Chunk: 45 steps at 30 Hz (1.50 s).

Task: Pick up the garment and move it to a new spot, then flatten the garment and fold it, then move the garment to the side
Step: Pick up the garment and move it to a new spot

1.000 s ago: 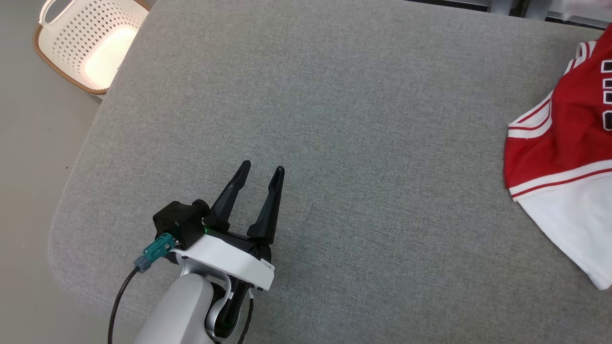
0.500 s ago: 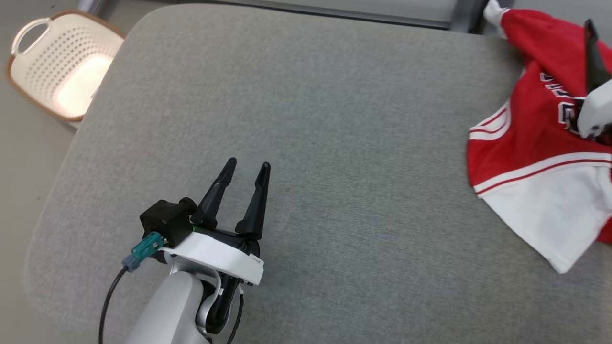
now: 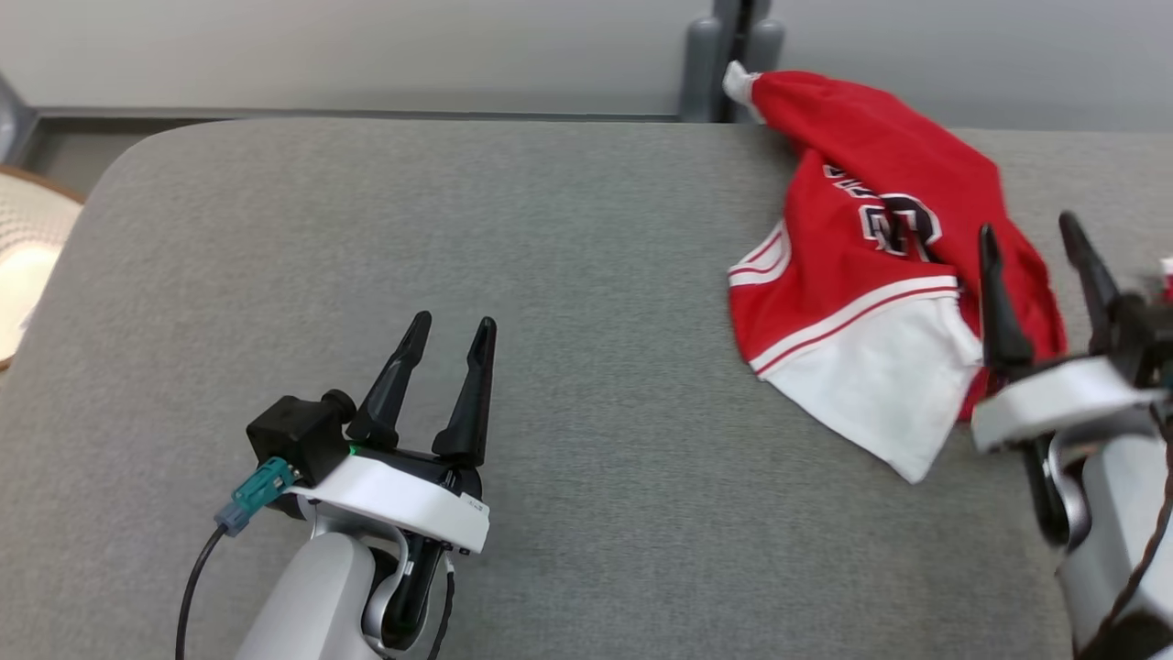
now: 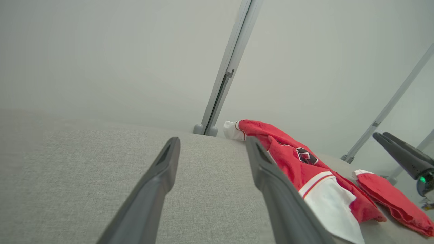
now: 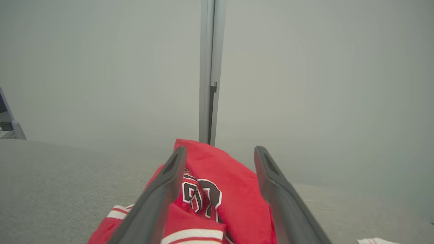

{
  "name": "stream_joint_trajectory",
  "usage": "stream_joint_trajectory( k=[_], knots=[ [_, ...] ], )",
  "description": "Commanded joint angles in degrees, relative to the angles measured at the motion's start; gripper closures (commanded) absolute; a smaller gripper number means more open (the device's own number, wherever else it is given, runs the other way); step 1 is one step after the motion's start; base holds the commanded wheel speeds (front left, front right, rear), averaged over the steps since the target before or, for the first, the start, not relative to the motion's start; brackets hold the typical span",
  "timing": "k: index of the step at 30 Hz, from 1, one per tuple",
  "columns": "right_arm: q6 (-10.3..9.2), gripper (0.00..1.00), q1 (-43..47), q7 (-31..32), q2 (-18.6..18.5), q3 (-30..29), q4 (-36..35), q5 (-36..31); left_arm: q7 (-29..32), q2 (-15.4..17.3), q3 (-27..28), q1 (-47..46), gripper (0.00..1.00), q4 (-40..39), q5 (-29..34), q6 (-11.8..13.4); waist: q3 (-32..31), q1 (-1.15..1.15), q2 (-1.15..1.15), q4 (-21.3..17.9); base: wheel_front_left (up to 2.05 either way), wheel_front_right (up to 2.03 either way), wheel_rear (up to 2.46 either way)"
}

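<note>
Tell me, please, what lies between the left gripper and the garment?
Nothing lies there. In the head view, the stretch of grey table between the left gripper and the garment is bare.

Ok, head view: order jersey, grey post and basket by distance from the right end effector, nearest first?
1. Jersey, just ahead of the right end effector.
2. Grey post, farther back, to its left.
3. Basket, at the far left edge.
</note>
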Motion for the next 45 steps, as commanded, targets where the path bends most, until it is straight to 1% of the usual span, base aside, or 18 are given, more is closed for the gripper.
stream_joint_trajectory(
  k=[1,2,7,13,14,15,16,18,21,23,27,31,33,35,41,42,43,45],
  knots=[
    [-0.11,0.00,3.50,-0.03,1.20,-0.92,-3.07,0.07,-0.01,0.25,0.31,0.77,0.00,0.19,-0.06,-0.07,-0.99,0.00,0.00,-2.56,0.00,0.00,0.00],
    [-0.11,0.00,3.50,-0.03,1.20,-0.92,-3.07,0.07,-0.01,0.25,0.31,0.77,0.00,0.19,-0.06,-0.07,-0.99,0.00,0.00,-2.56,0.00,0.00,0.00],
    [-0.10,0.00,11.61,-0.05,5.22,-2.68,-10.26,-0.02,-0.01,0.24,0.17,1.14,0.00,0.96,-0.55,-0.07,-0.95,0.00,0.00,-5.28,0.00,0.00,0.00],
    [-0.10,0.00,14.23,-0.05,7.21,-3.98,-13.95,-1.14,-0.01,0.23,-0.41,-0.16,0.00,2.46,-0.95,-0.08,0.41,0.00,0.00,-8.04,0.00,0.00,0.00],
    [-0.10,0.00,14.17,-0.06,7.32,-4.10,-14.35,-1.30,-0.01,0.22,-0.94,-0.57,0.00,2.94,-2.18,-0.08,0.74,0.00,0.00,-8.55,0.00,0.00,0.00],
    [-0.10,0.00,14.02,-0.06,7.39,-4.28,-14.72,-1.59,0.01,0.21,-2.05,-0.78,0.00,3.26,-5.76,-0.08,1.09,0.00,0.00,-9.12,0.00,0.00,0.00],
    [-0.10,0.00,13.85,-0.06,7.44,-4.43,-15.06,-1.86,0.54,0.14,-3.46,-1.45,0.00,3.61,-8.30,-0.08,1.48,0.00,0.00,-9.69,0.00,0.00,0.00],
    [-0.10,0.00,13.65,-0.06,7.52,-5.03,-15.30,-2.18,1.88,0.28,-6.23,-4.07,0.00,5.28,-8.45,-0.08,2.27,0.00,0.00,-10.82,0.00,0.00,0.00],
    [-0.10,0.00,13.38,-0.06,7.96,-5.48,-15.76,-2.33,4.69,0.52,-8.55,-7.18,0.00,9.45,-7.57,0.11,3.62,0.00,0.00,-12.95,0.00,0.00,0.00],
    [-0.10,0.00,13.21,-0.06,8.24,-5.52,-16.03,-2.44,6.74,0.45,-9.91,-9.82,0.00,12.30,-6.29,0.94,4.59,0.00,0.00,-14.51,0.00,0.00,0.00],
    [-0.11,0.00,12.83,-0.06,8.74,-5.61,-16.57,-2.52,10.69,0.42,-11.25,-14.01,0.00,17.40,-5.99,2.27,6.61,0.00,0.00,-17.31,0.00,0.00,0.00],
    [-0.11,0.00,12.50,-0.06,9.14,-5.99,-17.04,-2.45,14.28,0.25,-11.95,-17.27,0.00,20.54,-8.77,1.89,8.22,0.00,0.00,-19.42,0.00,0.00,0.00],
    [-0.10,0.00,12.49,-0.06,9.28,-6.17,-17.26,-2.39,15.85,0.28,-12.76,-18.48,0.00,22.20,-9.04,2.44,8.78,0.00,0.00,-20.19,0.00,0.00,0.00],
    [-0.10,0.00,12.36,-0.06,9.47,-6.20,-17.37,-2.30,16.50,0.26,-13.22,-19.44,0.00,23.39,-9.67,2.70,9.30,0.00,0.00,-20.86,0.00,0.00,0.00],
    [-0.11,0.00,12.05,-0.06,9.73,-6.02,-17.57,-2.76,18.09,-0.02,-15.45,-20.48,0.00,24.12,-14.63,1.87,10.06,0.00,0.00,-22.03,0.00,0.00,0.00],
    [-0.10,0.00,11.98,-0.06,9.76,-6.08,-17.57,-2.78,18.13,-0.05,-16.00,-20.75,0.68,24.29,-14.99,1.83,10.08,0.00,0.00,-22.09,0.00,0.00,0.00],
    [-0.10,0.00,11.93,-0.06,9.78,-6.14,-17.59,-2.82,17.90,-0.02,-16.40,-21.08,1.00,24.43,-15.22,1.81,10.07,0.00,0.00,-22.10,0.00,0.00,0.00],
    [-0.11,0.00,11.91,-0.06,9.80,-6.48,-17.54,-2.88,17.22,0.05,-16.91,-21.54,1.00,24.84,-15.62,1.78,9.82,0.00,0.00,-21.88,0.00,0.00,0.00]
  ],
)
